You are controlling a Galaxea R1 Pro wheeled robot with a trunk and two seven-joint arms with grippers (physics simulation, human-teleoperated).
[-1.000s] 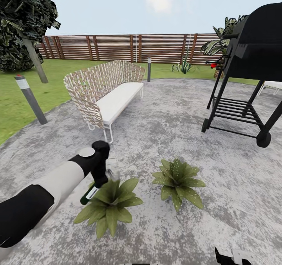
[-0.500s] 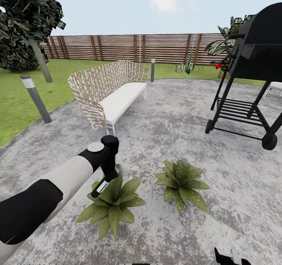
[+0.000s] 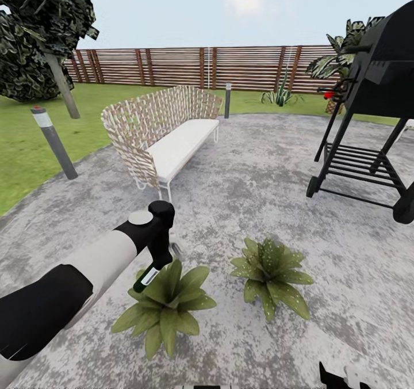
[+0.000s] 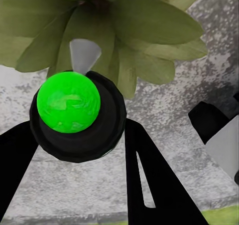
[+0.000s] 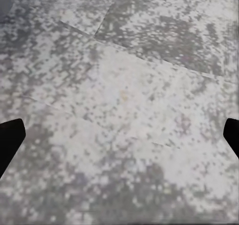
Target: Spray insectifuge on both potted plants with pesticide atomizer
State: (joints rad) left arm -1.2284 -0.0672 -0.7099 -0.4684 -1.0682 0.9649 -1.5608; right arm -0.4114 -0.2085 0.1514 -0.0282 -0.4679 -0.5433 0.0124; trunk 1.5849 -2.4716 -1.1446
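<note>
Left gripper (image 4: 79,150): fingers clamped on the pesticide atomizer (image 3: 146,275), bottle tilted over the near potted plant (image 3: 165,305), its bright green end (image 4: 68,101) facing the wrist camera above the leaves. Right gripper (image 5: 119,130): fingertips spread wide over bare mottled paving (image 5: 129,85). Surroundings: second potted plant (image 3: 271,273) beside the first; wicker bench (image 3: 164,131), black grill (image 3: 374,107), slat fence (image 3: 195,67) beyond.

Garden: lawn (image 3: 23,147), fence (image 3: 190,67), grill (image 3: 374,107)
</note>
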